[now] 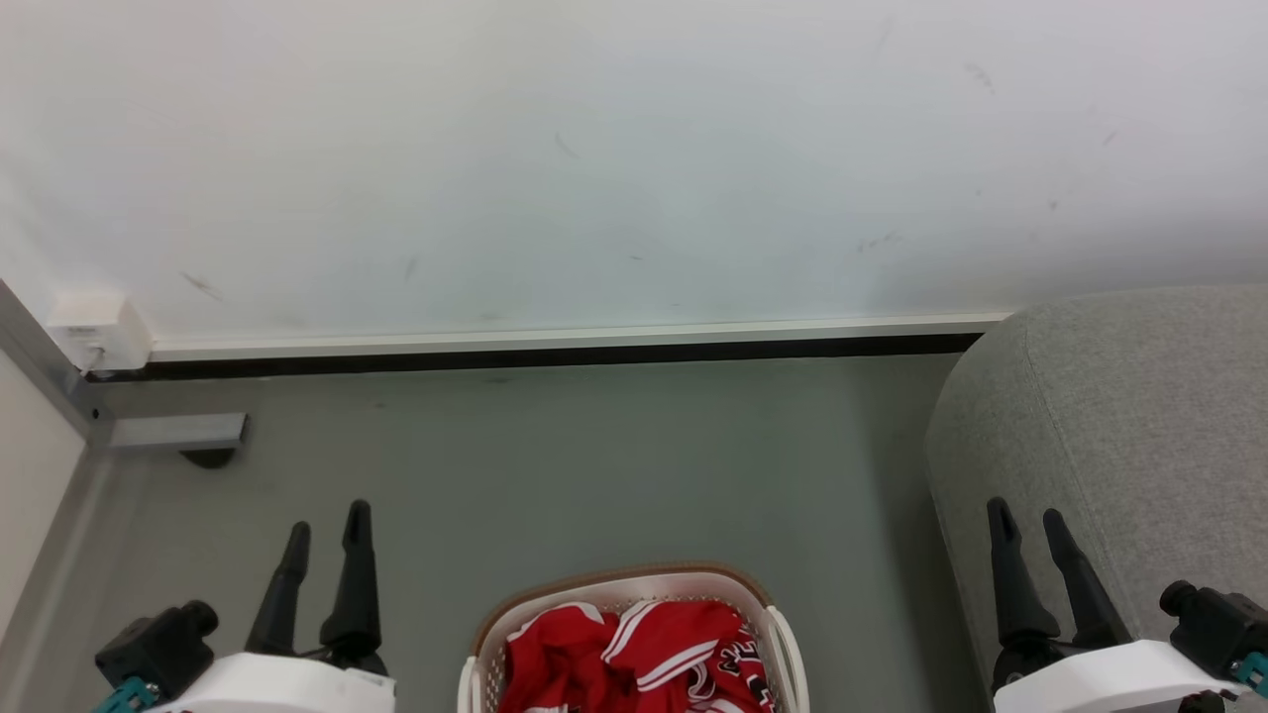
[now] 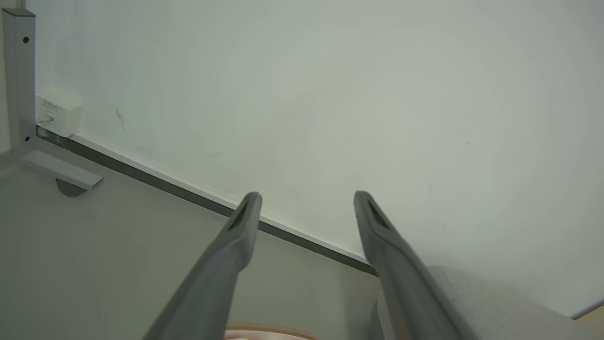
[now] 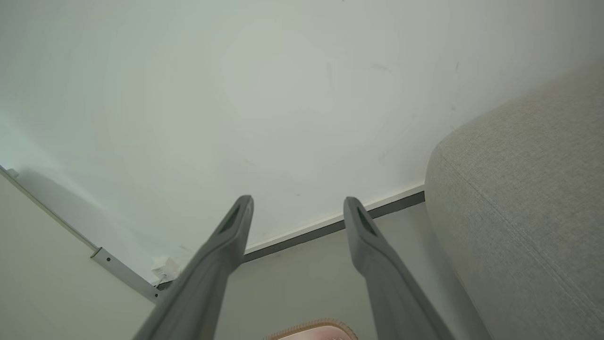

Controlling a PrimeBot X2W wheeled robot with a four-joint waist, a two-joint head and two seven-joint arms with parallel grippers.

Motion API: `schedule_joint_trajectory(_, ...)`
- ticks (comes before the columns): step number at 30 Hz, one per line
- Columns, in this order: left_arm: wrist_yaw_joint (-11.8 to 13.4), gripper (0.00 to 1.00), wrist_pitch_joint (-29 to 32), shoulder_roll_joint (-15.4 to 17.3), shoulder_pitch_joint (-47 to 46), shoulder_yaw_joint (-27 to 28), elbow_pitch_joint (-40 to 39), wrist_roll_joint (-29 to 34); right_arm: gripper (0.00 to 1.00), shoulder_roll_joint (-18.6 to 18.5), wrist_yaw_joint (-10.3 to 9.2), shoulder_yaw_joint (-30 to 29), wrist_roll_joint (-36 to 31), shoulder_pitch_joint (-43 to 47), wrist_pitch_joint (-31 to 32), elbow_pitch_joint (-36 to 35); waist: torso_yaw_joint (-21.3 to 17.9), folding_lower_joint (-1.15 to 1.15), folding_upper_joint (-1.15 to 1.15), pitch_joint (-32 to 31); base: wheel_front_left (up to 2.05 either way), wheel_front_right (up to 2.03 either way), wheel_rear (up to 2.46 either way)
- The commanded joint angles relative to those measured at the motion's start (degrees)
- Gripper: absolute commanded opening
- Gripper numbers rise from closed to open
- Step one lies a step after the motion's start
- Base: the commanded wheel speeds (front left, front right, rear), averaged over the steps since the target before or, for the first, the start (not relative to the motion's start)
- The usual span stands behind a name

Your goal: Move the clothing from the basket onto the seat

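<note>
Head view. The basket point(image 1: 624, 576) sits on the grey floor point(image 1: 594, 456) at bottom centre, cut off by the lower frame edge. Brown rim, white perforated wall and one white handle on its right side are visible.

The clothing point(image 1: 634, 644) lies inside the basket as a crumpled red heap with white stripe trim. There is black-and-white lettering at its right side, too partial to read. None of it is on the seat point(image 1: 1119, 426).

The seat is light grey fabric with a rounded corner and stands at the right, near the basket with a strip of floor between them.

Left claw point(image 1: 327, 519): lower left, over bare floor, well apart from the basket. It is released, with the fingers spread and nothing between them. The left wrist view confirms the gap, with wall behind the tips and a sliver of the basket rim point(image 2: 269, 327) at the bottom edge.

Right claw point(image 1: 1025, 511): lower right, in front of the seat's near face. I cannot tell whether it touches the fabric. It is also released and empty. The right wrist view shows the fingers parted, with the seat point(image 3: 519, 212) just to their right.

Background. A pale wall point(image 1: 594, 149) ends in a white-and-dark skirting strip point(image 1: 555, 342). A small white box point(image 1: 94, 327), possibly a socket, sits at the wall base on the left, beside a grey metal frame point(image 1: 178, 431).
</note>
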Motion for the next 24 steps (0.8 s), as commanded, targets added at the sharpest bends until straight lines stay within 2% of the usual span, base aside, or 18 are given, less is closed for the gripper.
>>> schedule_joint_trajectory(1, 0.2, 1.00, -0.6, 0.8, 0.0, -0.2, -0.5, 2.3, 1.00, -0.2, -0.06, 0.1, -2.1, -1.7, -0.7, -0.2, 0.0, 0.00, 0.00, 0.0, 0.00, 0.00, 0.00)
schedule_joint_trajectory(24, 1.2, 1.00, -3.7, 1.1, -0.1, -1.4, -1.3, 14.1, 1.00, -0.2, -0.08, 2.8, -12.2, -2.5, -3.8, 0.4, -0.3, 0.00, 0.00, 0.8, 0.00, 0.00, 0.00)
